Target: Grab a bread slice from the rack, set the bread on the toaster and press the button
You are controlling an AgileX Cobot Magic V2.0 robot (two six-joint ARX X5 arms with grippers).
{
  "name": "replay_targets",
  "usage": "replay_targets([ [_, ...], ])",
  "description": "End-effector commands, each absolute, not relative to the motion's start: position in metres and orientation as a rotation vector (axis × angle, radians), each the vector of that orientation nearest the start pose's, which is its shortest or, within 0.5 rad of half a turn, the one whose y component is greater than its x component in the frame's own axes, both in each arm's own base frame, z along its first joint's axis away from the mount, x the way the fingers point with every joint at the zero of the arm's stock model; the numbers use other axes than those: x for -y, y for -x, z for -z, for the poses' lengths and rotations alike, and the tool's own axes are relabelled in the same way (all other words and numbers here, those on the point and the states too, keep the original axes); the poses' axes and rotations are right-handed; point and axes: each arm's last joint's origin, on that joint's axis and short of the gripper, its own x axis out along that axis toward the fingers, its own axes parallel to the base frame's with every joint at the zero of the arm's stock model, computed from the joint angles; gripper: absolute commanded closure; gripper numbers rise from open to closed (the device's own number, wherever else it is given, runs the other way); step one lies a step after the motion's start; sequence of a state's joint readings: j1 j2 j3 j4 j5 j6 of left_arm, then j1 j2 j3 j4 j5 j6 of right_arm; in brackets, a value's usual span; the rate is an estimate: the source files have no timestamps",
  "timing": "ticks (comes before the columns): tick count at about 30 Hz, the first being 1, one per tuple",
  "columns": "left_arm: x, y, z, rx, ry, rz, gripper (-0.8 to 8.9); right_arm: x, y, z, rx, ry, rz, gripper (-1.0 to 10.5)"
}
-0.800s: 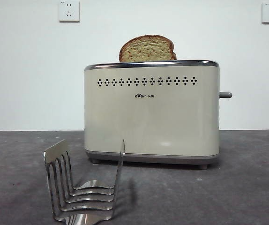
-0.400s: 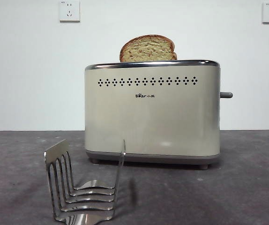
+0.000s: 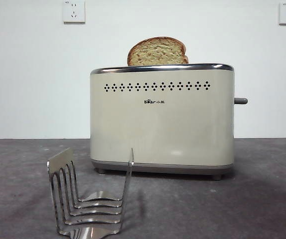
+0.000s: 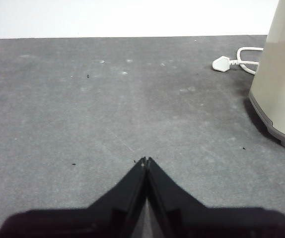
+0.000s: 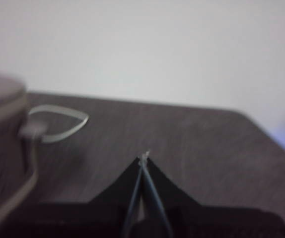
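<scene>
- The grey table (image 3: 262,199) carries everything.
- The toaster (image 3: 162,119) stands at the middle, farther back than the rack.
- The rack (image 3: 90,199) sits near and left, holding no bread.
- The slice of bread (image 3: 157,51) stands upright in the toaster's top, its dome above the rim.
- The left gripper (image 4: 146,160) hovers over bare table with jaws closed on nothing, the toaster off to one side.
- The right gripper (image 5: 144,157), jaws closed and empty, is apart from the bread.
- The button (image 3: 240,100) sticks out of the toaster's right side.
</scene>
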State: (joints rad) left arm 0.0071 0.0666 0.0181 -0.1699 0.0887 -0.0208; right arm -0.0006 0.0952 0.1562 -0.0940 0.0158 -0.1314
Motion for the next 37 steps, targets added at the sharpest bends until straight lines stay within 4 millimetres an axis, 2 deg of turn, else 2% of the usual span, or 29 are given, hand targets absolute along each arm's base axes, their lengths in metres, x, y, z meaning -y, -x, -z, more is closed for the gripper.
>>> replay_targets([
  [1, 0.002, -0.099, -0.145, -0.223, 0.039, 0.077, 8.17, 0.0, -0.092, -0.183, -0.064, 0.135, -0.025, 9.5],
  [10, 0.002, -0.099, -0.145, -0.228, 0.04, 0.077, 8.17, -0.001, -0.096, -0.15, -0.181, 0.13, -0.036, 9.5],
  [22, 0.002, -0.099, -0.145, -0.23, 0.04, 0.076, 8.17, 0.001, -0.096, -0.15, -0.182, 0.049, 0.021, 9.5],
  [37, 0.002, -0.099, -0.144, -0.234, 0.04, 0.076, 8.17, 0.001, -0.096, -0.15, -0.181, 0.048, 0.019, 9.5],
])
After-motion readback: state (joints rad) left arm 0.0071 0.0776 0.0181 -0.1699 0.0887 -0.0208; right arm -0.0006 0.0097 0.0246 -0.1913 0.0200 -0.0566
